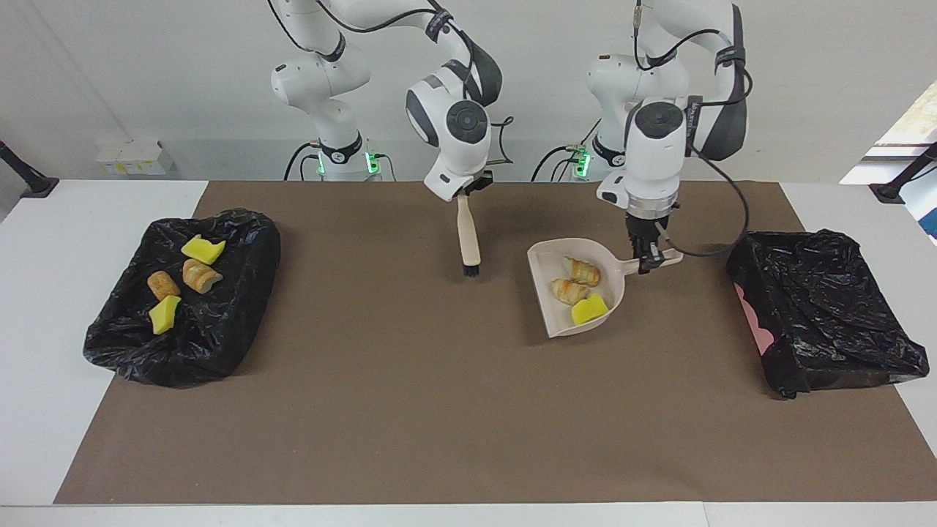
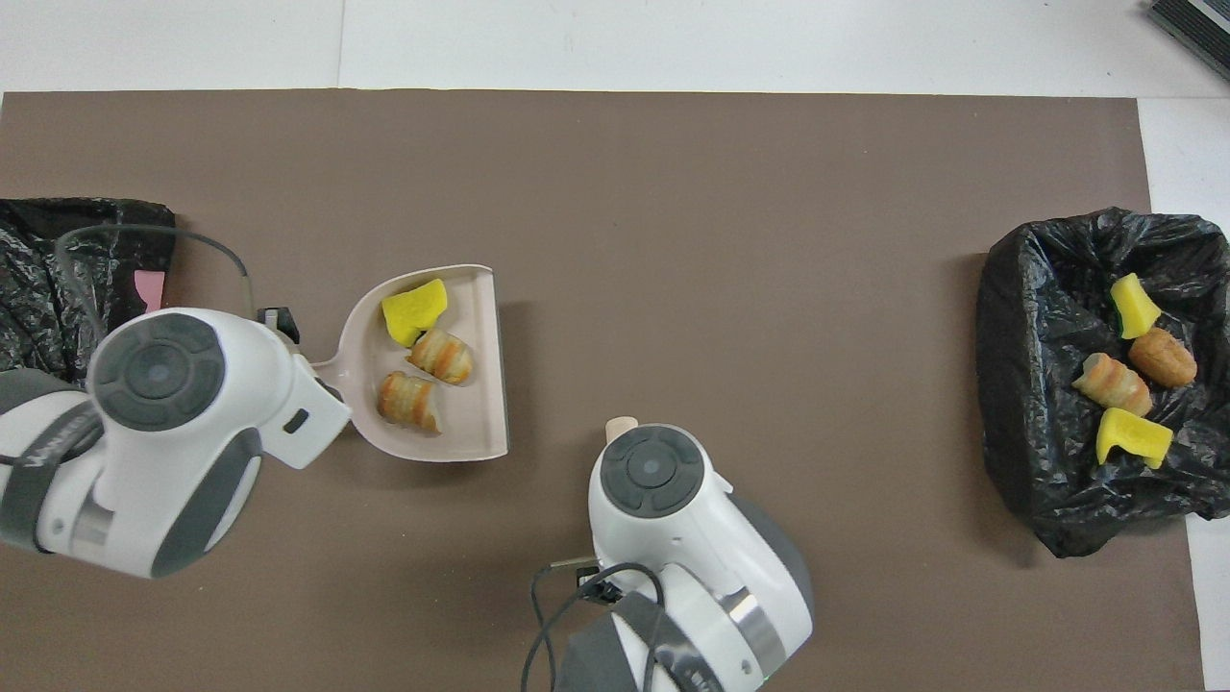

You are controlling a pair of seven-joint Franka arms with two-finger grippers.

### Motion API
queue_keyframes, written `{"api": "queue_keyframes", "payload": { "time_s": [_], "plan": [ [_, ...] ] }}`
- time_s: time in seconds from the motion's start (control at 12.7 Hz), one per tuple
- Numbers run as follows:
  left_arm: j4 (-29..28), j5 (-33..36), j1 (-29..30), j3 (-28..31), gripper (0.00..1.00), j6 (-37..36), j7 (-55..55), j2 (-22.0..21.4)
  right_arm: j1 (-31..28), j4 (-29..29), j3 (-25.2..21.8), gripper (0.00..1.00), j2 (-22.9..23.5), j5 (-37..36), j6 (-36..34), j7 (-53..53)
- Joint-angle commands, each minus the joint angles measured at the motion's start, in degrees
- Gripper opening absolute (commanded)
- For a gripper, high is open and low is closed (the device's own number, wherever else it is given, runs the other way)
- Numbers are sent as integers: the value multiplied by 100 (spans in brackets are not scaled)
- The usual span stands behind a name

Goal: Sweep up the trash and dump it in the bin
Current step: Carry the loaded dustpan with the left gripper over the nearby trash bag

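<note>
Trash: two striped bread-like rolls (image 1: 576,281) and one yellow sponge chunk (image 1: 588,309) lie in the beige plastic dustpan (image 1: 545,265), raised above the brown mat (image 1: 410,410); left gripper (image 1: 647,258) clamped on its handle at 3 o'clock; right gripper (image 1: 465,196) clamped on the beige hand brush (image 1: 468,241), bristles at 6 o'clock; four lumps (image 1: 179,282) rest in the black-bagged bin (image 1: 241,307) at the right arm's end of the table; second bagged bin (image 1: 820,307) at the left arm's end.

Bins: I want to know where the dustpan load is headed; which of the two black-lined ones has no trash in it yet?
The bin at the left arm's end, beside the loaded dustpan, holds nothing visible; the other bin holds four pieces.
</note>
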Motion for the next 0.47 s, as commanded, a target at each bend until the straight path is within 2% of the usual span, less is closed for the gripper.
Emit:
{"api": "queue_keyframes", "payload": {
  "time_s": [0.0, 0.16, 0.4],
  "plan": [
    [-115, 19, 698, -40, 0, -134, 533, -442, 422, -97, 5, 0, 127, 103, 503, 549],
    [33, -103, 1216, -23, 0, -178, 1051, -487, 582, -220, 5, 0, 215, 103, 820, 568],
    [253, -183, 2034, -23, 0, -108, 1395, -469, 582, -282, 5, 0, 356, 112, 935, 559]
  ]
}}
